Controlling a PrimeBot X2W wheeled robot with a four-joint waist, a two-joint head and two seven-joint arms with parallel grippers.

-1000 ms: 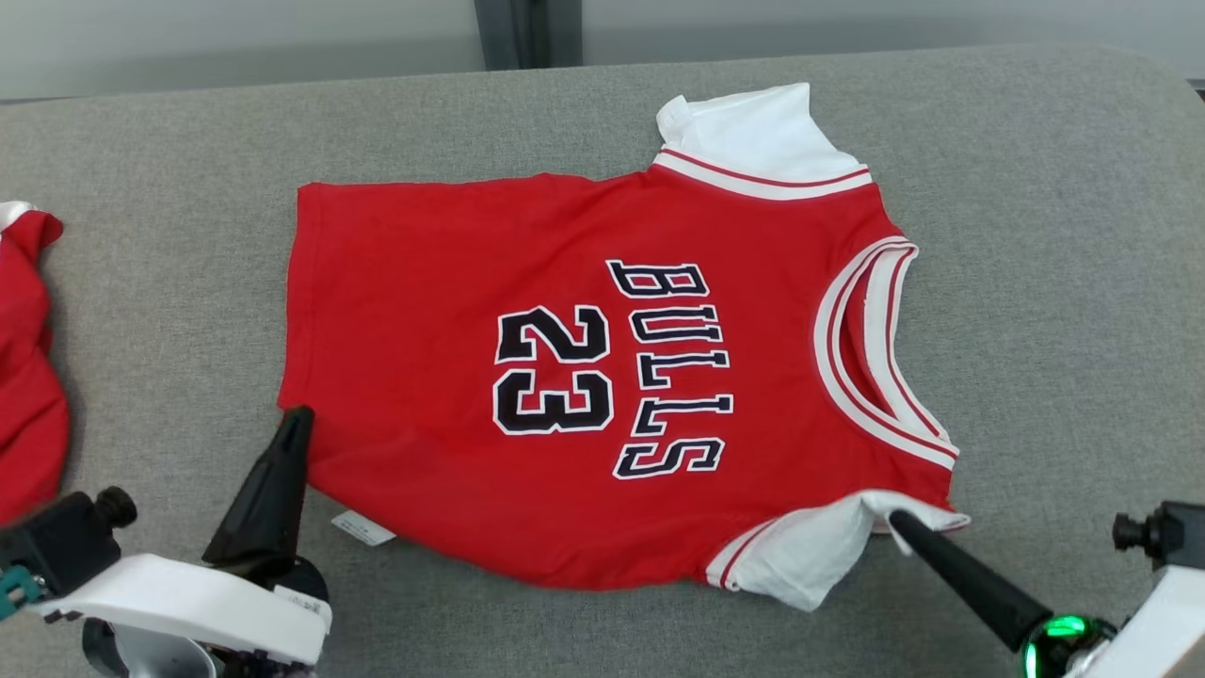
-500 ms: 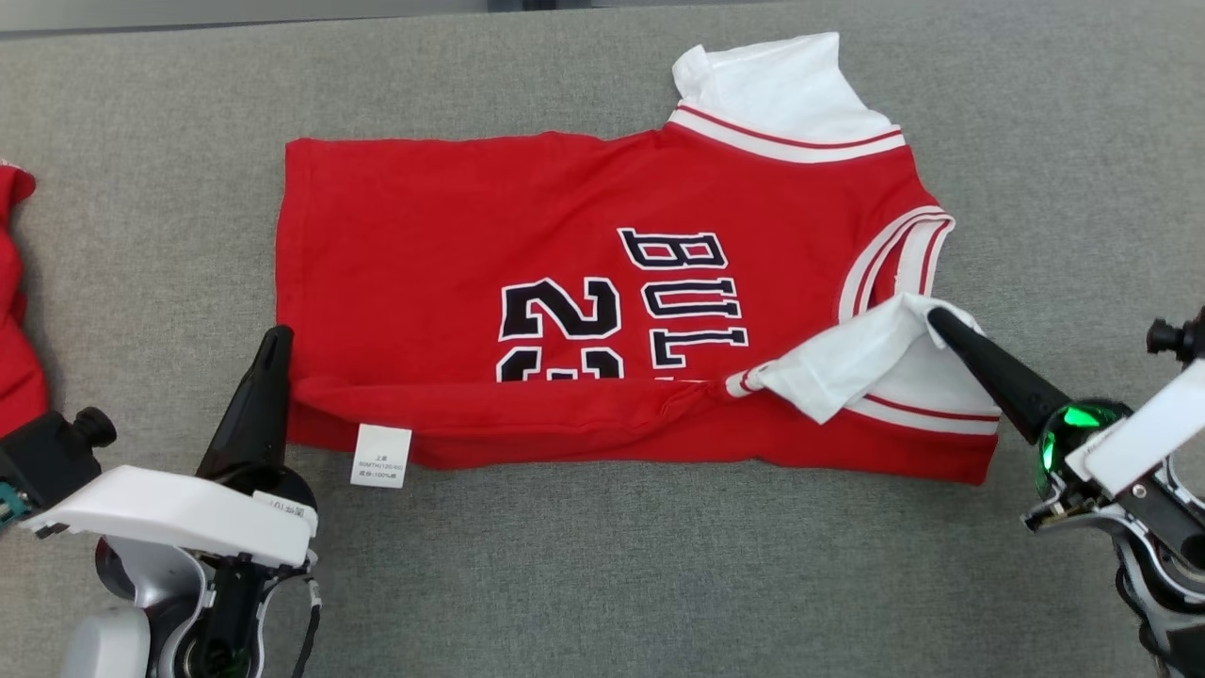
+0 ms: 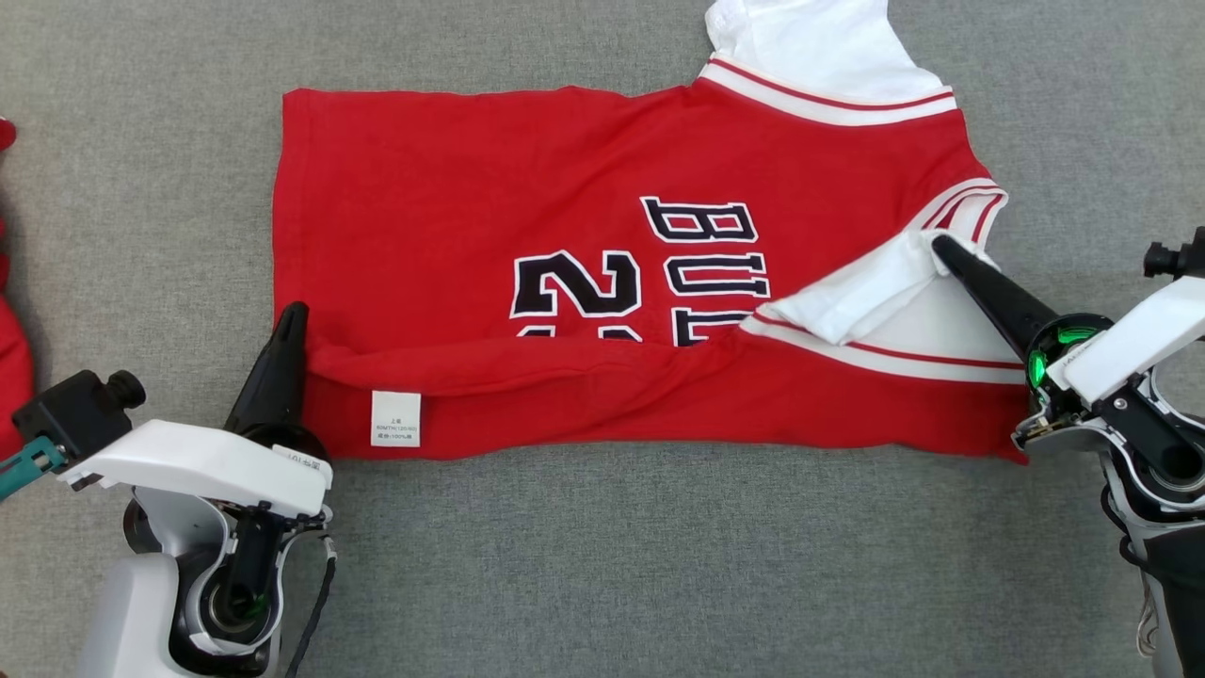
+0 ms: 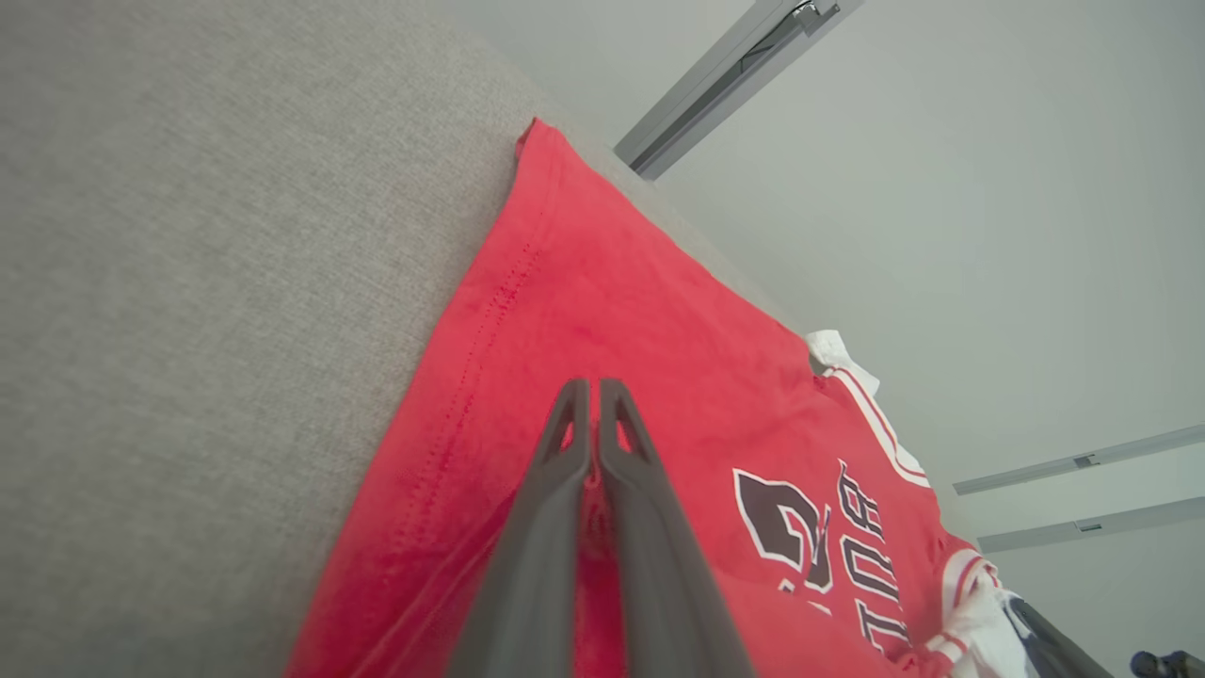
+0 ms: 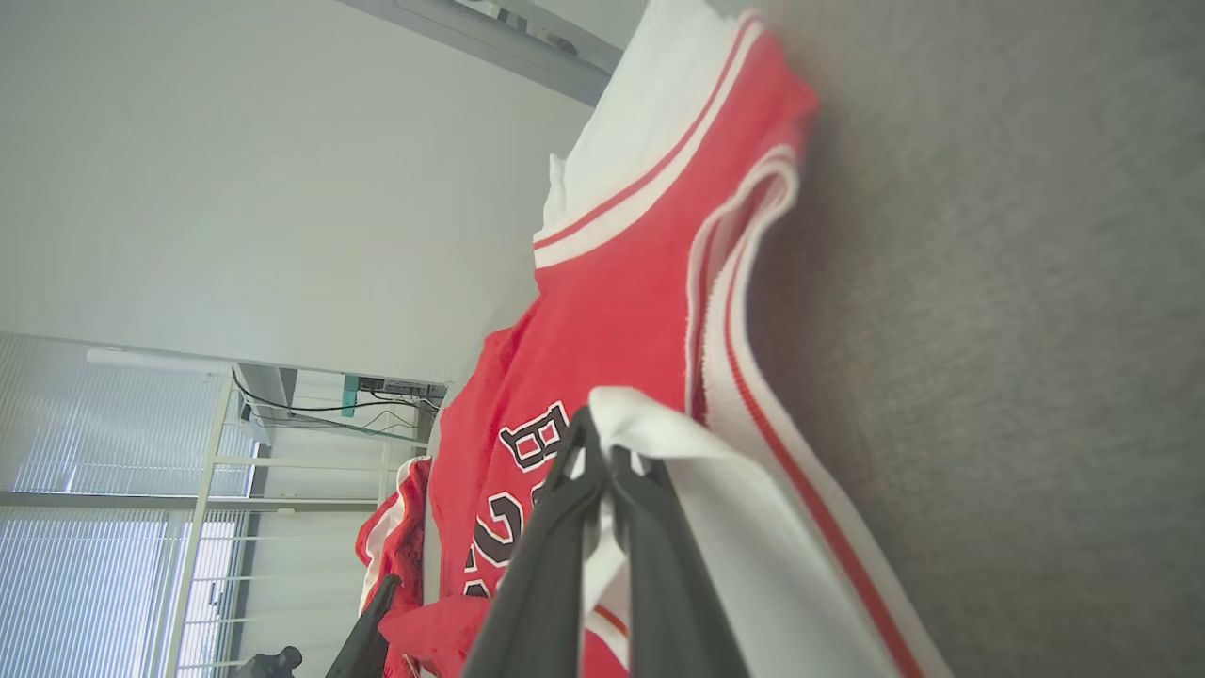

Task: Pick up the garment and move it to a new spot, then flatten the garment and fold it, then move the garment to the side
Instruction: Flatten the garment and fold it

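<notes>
The red jersey (image 3: 565,235) lies on the grey upholstered surface (image 3: 659,565) with its printed front up, hem to the left and neckline to the right. Its near long edge is turned over toward the far side. This forms a rolled fold that covers the near half of the number "23" and of the "BULLS" lettering. The white care label (image 3: 395,417) is exposed on the turned-up underside of the fold, near its left end. The left gripper (image 3: 294,313) is at the near-left hem corner, its two dark fingers pressed together with red fabric pinched between them. The right gripper (image 3: 941,247) is at the right end, just beside the striped neckline (image 3: 970,202). Its fingers are clamped on the edge of the near white sleeve (image 3: 847,301), which is raised and drawn across the red body. The far white sleeve (image 3: 819,47) lies flat beyond the far edge of the body. At the left edge of the head view, well apart from the jersey, a red item (image 3: 8,348) is cut off by the frame; it is probably a second garment.
</notes>
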